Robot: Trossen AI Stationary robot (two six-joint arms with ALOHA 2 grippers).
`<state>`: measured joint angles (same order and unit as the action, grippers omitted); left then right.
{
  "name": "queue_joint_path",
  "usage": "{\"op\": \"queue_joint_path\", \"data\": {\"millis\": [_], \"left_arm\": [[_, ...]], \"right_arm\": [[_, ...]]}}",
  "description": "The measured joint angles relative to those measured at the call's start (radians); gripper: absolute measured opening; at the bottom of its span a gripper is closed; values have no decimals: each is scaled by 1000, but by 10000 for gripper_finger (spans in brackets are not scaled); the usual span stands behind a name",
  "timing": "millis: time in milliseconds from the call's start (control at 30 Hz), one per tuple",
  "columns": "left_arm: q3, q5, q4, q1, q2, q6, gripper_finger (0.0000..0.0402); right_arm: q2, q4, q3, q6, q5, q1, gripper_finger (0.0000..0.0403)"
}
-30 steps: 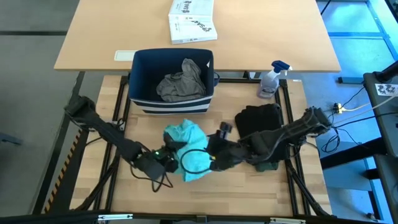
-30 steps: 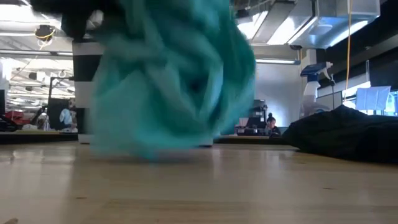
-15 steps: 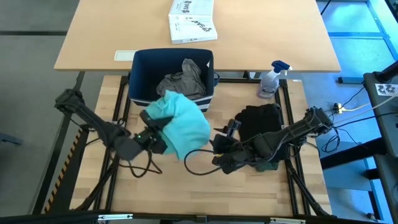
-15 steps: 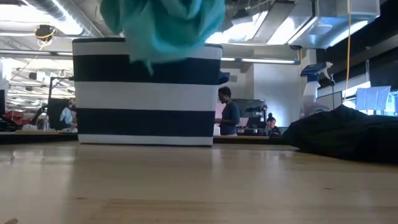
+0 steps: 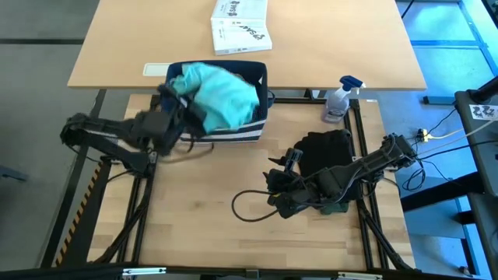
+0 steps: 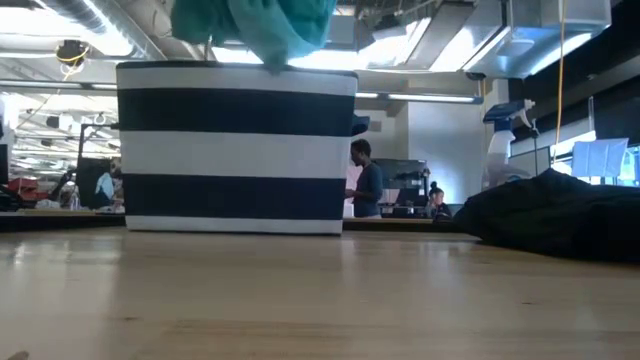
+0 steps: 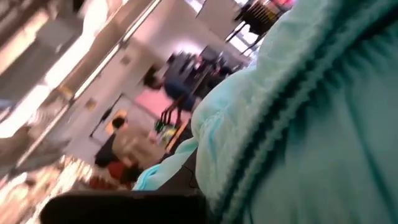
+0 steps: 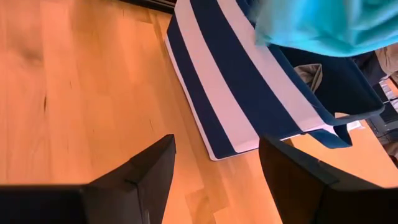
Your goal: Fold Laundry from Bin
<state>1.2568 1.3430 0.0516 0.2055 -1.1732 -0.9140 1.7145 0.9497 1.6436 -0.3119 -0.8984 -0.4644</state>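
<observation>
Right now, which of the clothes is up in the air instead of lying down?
The teal piece: the left gripper holds it over the bin. The black pile lies on the table.

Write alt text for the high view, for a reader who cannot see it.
Seen from above, the left hand holds a teal garment over the navy striped bin at the table's far edge. The right hand hovers part open lower over the wooden table, beside a black garment. A spray bottle and a white printed box lie beyond.
</observation>
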Motion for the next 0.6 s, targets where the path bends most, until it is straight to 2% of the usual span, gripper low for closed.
{"op": "queue_joint_path", "data": {"millis": [200,300,433,600], "left_arm": [[1,-197,12,-273,3,144,22],[1,-285,109,-371,2,273,22],[1,-451,273,-500,-13,474,22],[0,-564,406,-632,-83,580,22]], "right_arm": [[0,10,0,6,0,0,232],[0,27,0,5,0,0,232],[0,35,0,5,1,0,232],[0,46,0,6,1,15,232]]}}
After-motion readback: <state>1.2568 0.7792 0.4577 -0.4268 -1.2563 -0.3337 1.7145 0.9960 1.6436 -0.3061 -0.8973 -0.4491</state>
